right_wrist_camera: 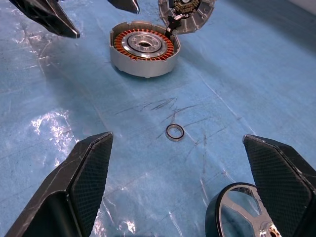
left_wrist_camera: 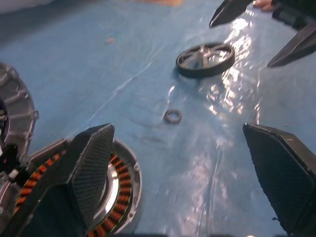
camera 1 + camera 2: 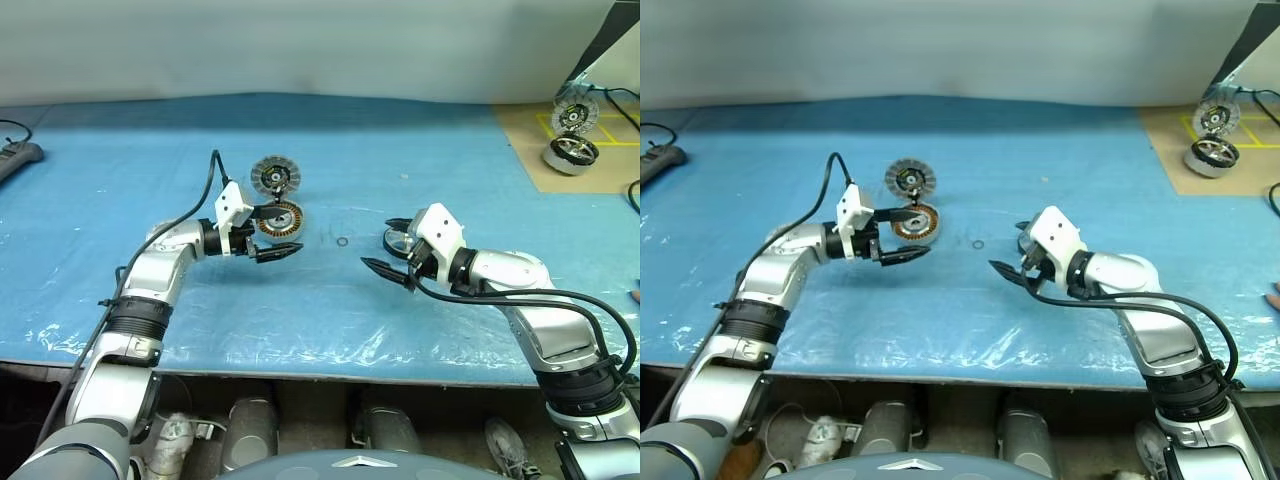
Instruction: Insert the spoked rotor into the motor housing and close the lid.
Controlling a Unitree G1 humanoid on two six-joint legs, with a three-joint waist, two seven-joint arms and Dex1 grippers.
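Right wrist view shows the right hand (image 1: 173, 197) spread wide and empty, the spoked rotor (image 1: 242, 212) flat on the tabletop (image 3: 120, 180) by one fingertip, well apart from the motor housing (image 1: 143, 52). Left hand (image 3: 270, 232) also wide open, empty, just beside the housing, with the lid (image 3: 275, 177) standing up at the housing's far rim. Risks: thin rotor likely slides on the glossy blue film instead of lifting; small loose ring (image 1: 174, 132) between housing and rotor could get knocked; left hand could bump the upright lid. Room: plenty of bare tabletop between housing and rotor, near edge well clear of the housing. Duplicate motor unit (image 3: 572, 135) far off to the right of the housing.
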